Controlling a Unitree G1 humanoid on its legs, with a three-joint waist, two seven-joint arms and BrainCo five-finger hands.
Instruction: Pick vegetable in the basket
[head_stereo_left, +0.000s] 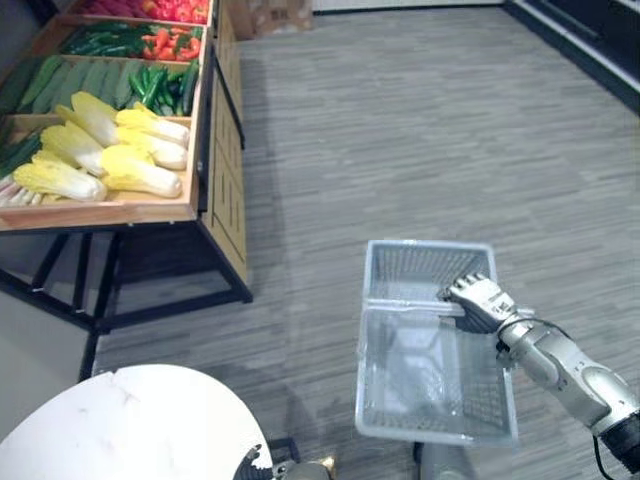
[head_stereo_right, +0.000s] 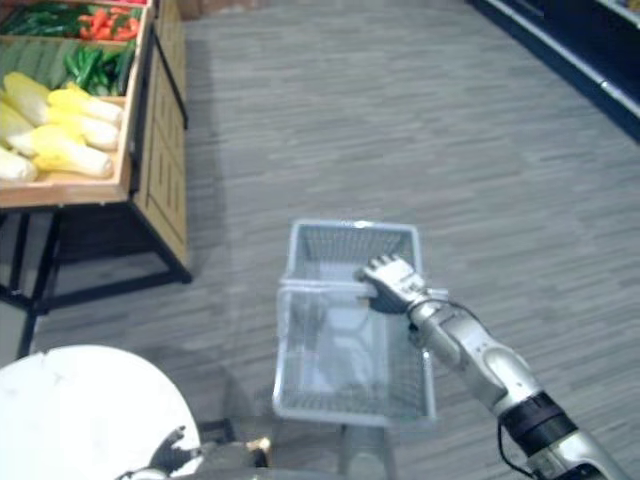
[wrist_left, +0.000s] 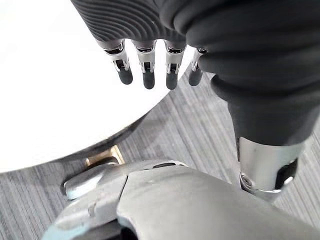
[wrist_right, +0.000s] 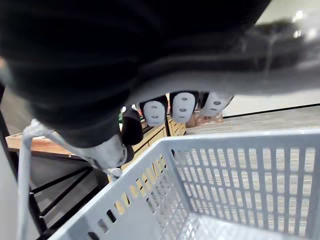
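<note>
An empty light-grey plastic basket (head_stereo_left: 437, 432) hangs over the floor, carried by its handle (head_stereo_left: 405, 307). My right hand (head_stereo_left: 480, 298) is shut on that handle from the right side; in the right wrist view its fingers (wrist_right: 182, 107) curl above the basket's rim (wrist_right: 225, 140). The vegetables lie on a wooden stand (head_stereo_left: 225, 170) at the far left: yellow cabbages (head_stereo_left: 125, 150), cucumbers (head_stereo_left: 70, 80), green peppers (head_stereo_left: 165, 88) and red peppers (head_stereo_left: 170, 42). My left hand (wrist_left: 147, 60) hangs open with straight fingers over a white round table, holding nothing.
The white round table (head_stereo_left: 130, 425) stands at the near left. Black metal legs (head_stereo_left: 170, 305) of the stand reach out onto the grey floor (head_stereo_left: 420, 130) between the stand and the basket. A dark ledge (head_stereo_left: 590, 50) runs along the far right.
</note>
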